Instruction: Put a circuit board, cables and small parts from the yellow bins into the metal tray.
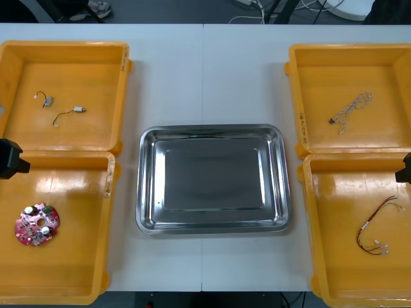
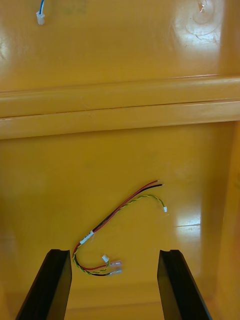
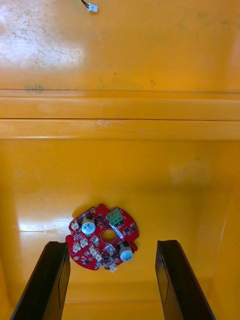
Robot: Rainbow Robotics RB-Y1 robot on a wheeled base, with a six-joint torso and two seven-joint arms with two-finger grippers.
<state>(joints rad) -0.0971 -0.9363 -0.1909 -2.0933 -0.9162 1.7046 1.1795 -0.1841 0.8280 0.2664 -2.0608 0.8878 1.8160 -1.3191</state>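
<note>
A round red circuit board [image 1: 37,224] lies in the near left yellow bin [image 1: 70,256]. In the left wrist view the circuit board [image 3: 102,237] rests on the bin floor just beyond my left gripper [image 3: 112,285], which hangs open above it. The red and yellow cable [image 1: 379,231] lies in the near right bin [image 1: 340,256]. My right gripper [image 2: 114,287] is open above that cable [image 2: 117,225], whose plug ends lie between the fingers. The metal tray [image 1: 212,176] sits bare and shiny in the middle.
The far left bin [image 1: 83,70] holds two small metal parts [image 1: 43,99] [image 1: 78,110] with short black leads. A twisted blue and white cable [image 1: 352,109] lies in the far right bin [image 1: 359,70]. The tray is ringed by light table [image 1: 205,77].
</note>
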